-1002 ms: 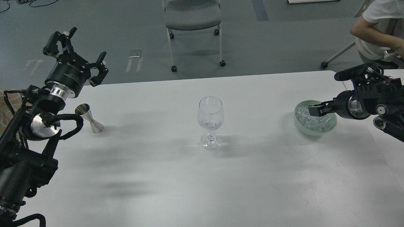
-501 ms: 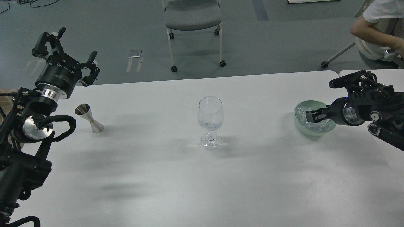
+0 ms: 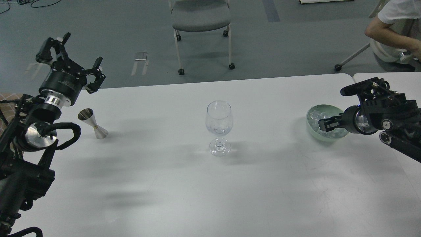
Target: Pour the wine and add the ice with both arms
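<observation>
A pale grey surface [image 3: 164, 184] is filling most of our view, with a grey-blue floor behind it, a wheeled grey chair [image 3: 200, 19] standing on that floor and a seated person [image 3: 394, 29] showing at the far right corner. We are taking the wine glass [image 3: 219, 126] as our landmark; it is standing upright near the middle of the surface, and the wine [image 3: 218, 130] is lying as a small, barely visible clear pool low in its bowl. Well to the left of the glass a steel jigger [image 3: 93, 123] is standing on the surface. Farther left and beyond the jigger, our left gripper [image 3: 74, 62] is hanging in the air above the surface's far left edge, its jaws spread wide and holding nothing. Well to the right of the glass a pale green bowl [image 3: 312, 130] is sitting on the surface, with the ice [image 3: 320, 116] heaped inside it. Our right gripper [image 3: 324, 125] is reaching in from the right and dipping into that bowl among the cubes; it is showing small and dark, so we cannot tell how far its jaws are parted or whether they are gripping a cube
</observation>
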Robot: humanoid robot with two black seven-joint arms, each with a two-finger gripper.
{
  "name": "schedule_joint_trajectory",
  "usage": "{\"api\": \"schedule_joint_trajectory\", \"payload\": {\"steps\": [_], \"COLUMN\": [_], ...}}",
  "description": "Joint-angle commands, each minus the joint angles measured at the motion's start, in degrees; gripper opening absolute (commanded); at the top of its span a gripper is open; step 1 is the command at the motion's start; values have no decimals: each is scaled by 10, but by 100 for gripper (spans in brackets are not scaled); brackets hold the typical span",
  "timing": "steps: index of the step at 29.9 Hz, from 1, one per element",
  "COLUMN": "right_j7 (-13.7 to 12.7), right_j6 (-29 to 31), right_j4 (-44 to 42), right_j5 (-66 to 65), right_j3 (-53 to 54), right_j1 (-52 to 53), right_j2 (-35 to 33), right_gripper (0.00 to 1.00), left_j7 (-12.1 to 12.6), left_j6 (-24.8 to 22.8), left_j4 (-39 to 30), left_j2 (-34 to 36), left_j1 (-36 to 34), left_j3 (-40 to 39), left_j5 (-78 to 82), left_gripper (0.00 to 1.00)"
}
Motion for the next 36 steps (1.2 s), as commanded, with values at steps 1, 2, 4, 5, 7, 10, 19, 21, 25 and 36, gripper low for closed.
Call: {"api": "schedule_joint_trajectory", "payload": {"steps": [1, 2, 4, 5, 7, 10, 19, 21, 25, 36], "right_j7": [0, 0, 0, 0, 0, 0, 0, 0, 0, 0], "right_j6": [0, 0, 0, 0, 0, 0, 0, 0, 0, 0], "right_j4": [0, 0, 0, 0, 0, 0, 0, 0, 0, 6], "right_j5": [0, 0, 0, 0, 0, 0, 1, 1, 1, 5], "right_j3": [0, 0, 0, -1, -1, -1, -1, -1, -2, 2], "right_j1": [1, 2, 3, 3, 3, 1, 1, 1, -1, 3], "right_j2": [1, 1, 1, 2, 4, 5, 6, 6, 6, 1], "right_gripper": [57, 56, 51, 48, 43, 38, 34, 31, 20, 11], "left_j7": [0, 0, 0, 0, 0, 0, 0, 0, -1, -1], "left_j6": [0, 0, 0, 0, 0, 0, 1, 1, 1, 3], "left_j4": [1, 1, 1, 1, 1, 1, 1, 1, 2, 2], "left_j2": [0, 1, 1, 2, 1, 1, 2, 2, 2, 1], "left_j1": [-1, -1, -1, -1, -1, 0, 0, 0, 2, 7], "left_j3": [-2, -2, -3, -3, -3, -3, -4, -4, -4, -4], "left_j5": [-1, 0, -1, -1, -1, 0, -1, -1, -1, -1], "left_gripper": [98, 98, 98, 98, 98, 98, 98, 98, 98, 98]}}
